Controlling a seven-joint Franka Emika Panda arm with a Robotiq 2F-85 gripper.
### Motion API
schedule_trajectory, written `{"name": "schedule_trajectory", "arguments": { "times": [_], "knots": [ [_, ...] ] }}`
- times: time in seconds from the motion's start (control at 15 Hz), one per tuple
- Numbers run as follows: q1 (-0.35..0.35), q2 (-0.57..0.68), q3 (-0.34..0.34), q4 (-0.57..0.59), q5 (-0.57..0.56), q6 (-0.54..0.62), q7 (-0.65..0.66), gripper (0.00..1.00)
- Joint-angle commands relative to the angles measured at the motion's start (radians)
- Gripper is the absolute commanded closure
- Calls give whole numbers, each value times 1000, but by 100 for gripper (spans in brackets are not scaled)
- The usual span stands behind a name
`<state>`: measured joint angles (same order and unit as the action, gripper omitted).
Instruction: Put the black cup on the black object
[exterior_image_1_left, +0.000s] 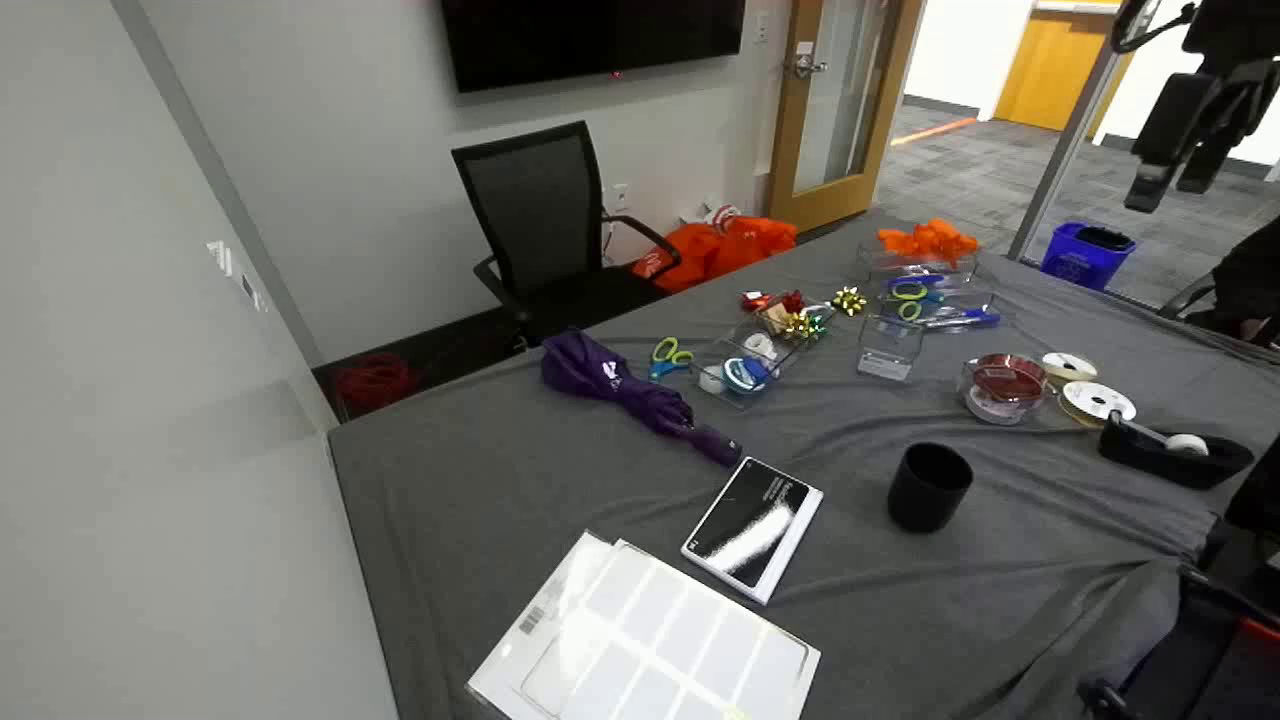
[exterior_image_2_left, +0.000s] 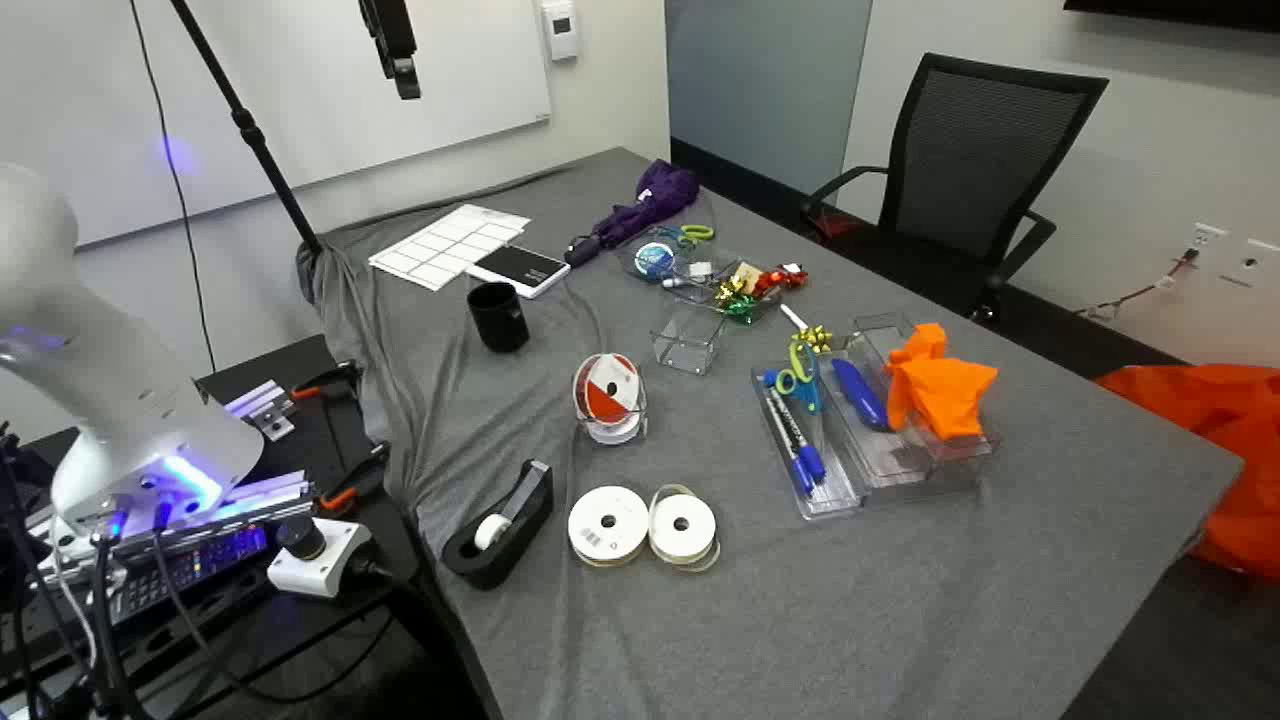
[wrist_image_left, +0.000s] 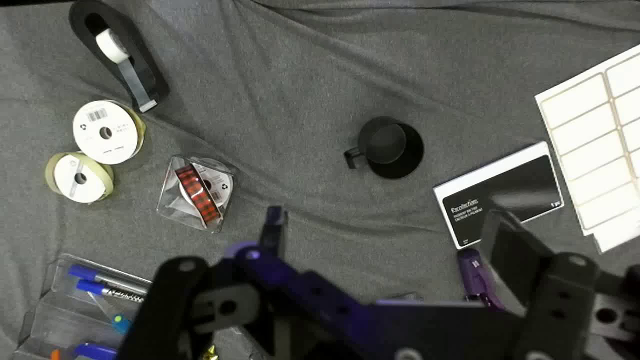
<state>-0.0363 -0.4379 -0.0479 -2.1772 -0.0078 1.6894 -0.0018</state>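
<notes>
The black cup (exterior_image_1_left: 927, 492) stands upright on the grey cloth in both exterior views, also here (exterior_image_2_left: 498, 322). In the wrist view the cup (wrist_image_left: 387, 145) shows its open top and a small handle on its left. The black object (exterior_image_1_left: 750, 522) is a flat box with a glossy black face and white edges, lying near the cup in both exterior views (exterior_image_2_left: 520, 266). In the wrist view the black object (wrist_image_left: 505, 187) lies right of the cup, apart from it. My gripper (wrist_image_left: 385, 217) is open and empty, its fingers wide apart. It hangs high above the table (exterior_image_1_left: 1168, 190), also here (exterior_image_2_left: 405, 88).
A purple umbrella (exterior_image_1_left: 640, 395) and white printed sheets (exterior_image_1_left: 660, 640) lie beside the black object. A tape dispenser (exterior_image_2_left: 500, 525), ribbon spools (exterior_image_2_left: 608, 525), a clear box with ribbon (exterior_image_2_left: 610, 400) and clear trays (exterior_image_2_left: 900, 450) with pens and scissors stand on the table.
</notes>
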Motion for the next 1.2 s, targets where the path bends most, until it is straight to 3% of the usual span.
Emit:
{"name": "schedule_trajectory", "arguments": {
  "times": [0.0, 0.67, 1.13],
  "knots": [
    [-2, 1, 2, 2, 1, -2, -1, 0],
    [-2, 1, 2, 2, 1, -2, -1, 0],
    [-62, 82, -68, -123, 144, 362, 162, 0]
  ]
}}
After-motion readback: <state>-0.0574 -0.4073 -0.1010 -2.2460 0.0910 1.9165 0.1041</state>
